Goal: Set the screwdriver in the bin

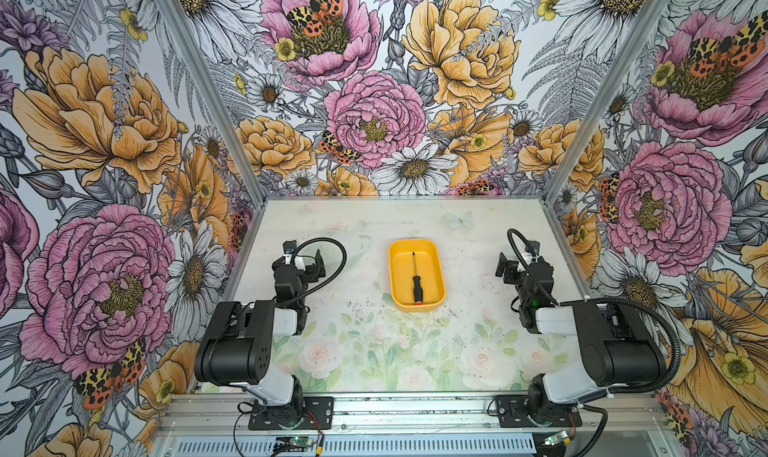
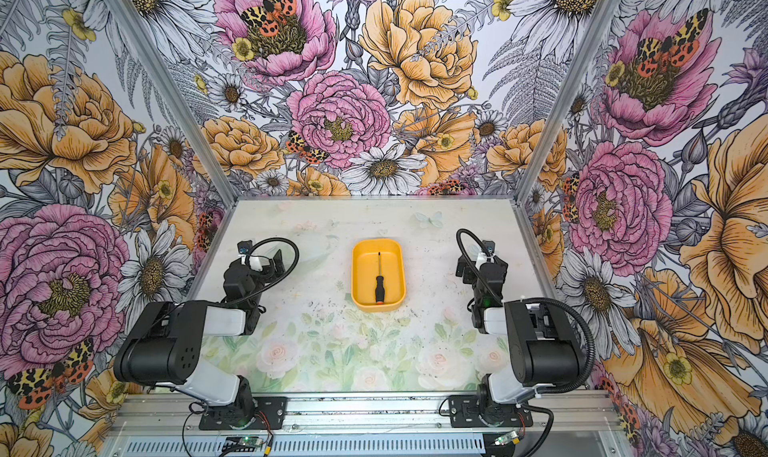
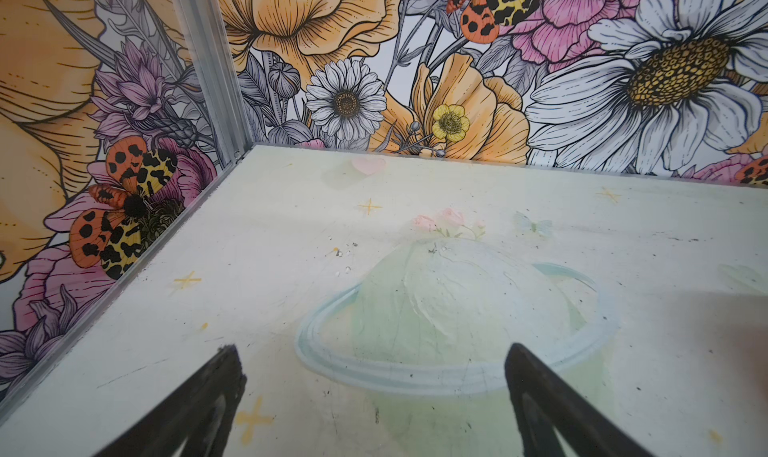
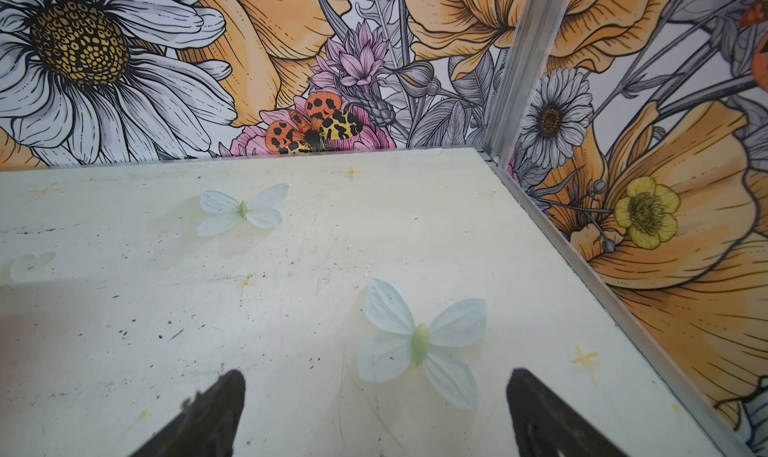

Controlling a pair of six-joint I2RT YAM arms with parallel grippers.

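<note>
Close to the near edge of the surface (image 1: 365, 309), both arms fold back, one at each side. The left hand (image 3: 372, 349) hangs over bare surface by the left edge, its jaws spread wide and empty. The right hand (image 4: 374, 374) hangs by the right edge, also wide apart and empty. Farther in, midway between them and well apart from both, sits the bin (image 1: 415, 307). The screwdriver (image 1: 417, 286) lies flat inside it, red cap toward the near edge, shaft pointing to the far edge
</note>
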